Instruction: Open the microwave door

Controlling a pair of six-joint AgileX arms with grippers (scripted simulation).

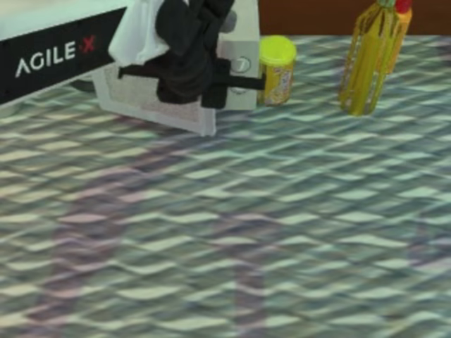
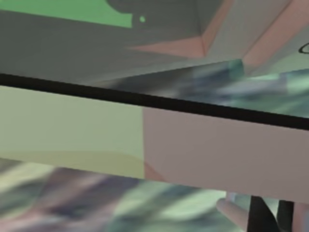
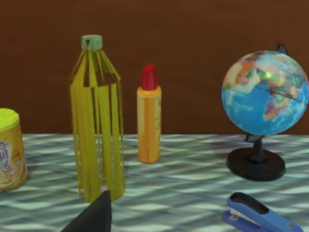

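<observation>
Pale grey-white boxy microwave [image 1: 243,42] at desk's far edge, left of centre; flat mesh-windowed microwave door [image 1: 151,98] swung partly out, free edge toward desk's middle. Left gripper [image 1: 190,74] over door front, apparently placed to pull it wider; finger spread and any grasp: cannot tell. Right gripper [image 3: 91,217] parked off right, facing yellow ribbed bottle [image 3: 96,121]; opening not shown.

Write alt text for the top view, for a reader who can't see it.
The left arm reaches over the microwave at the table's far left, its gripper at the door, which stands swung partly open. A yellow canister stands right of the microwave, a yellow bottle farther right.
</observation>
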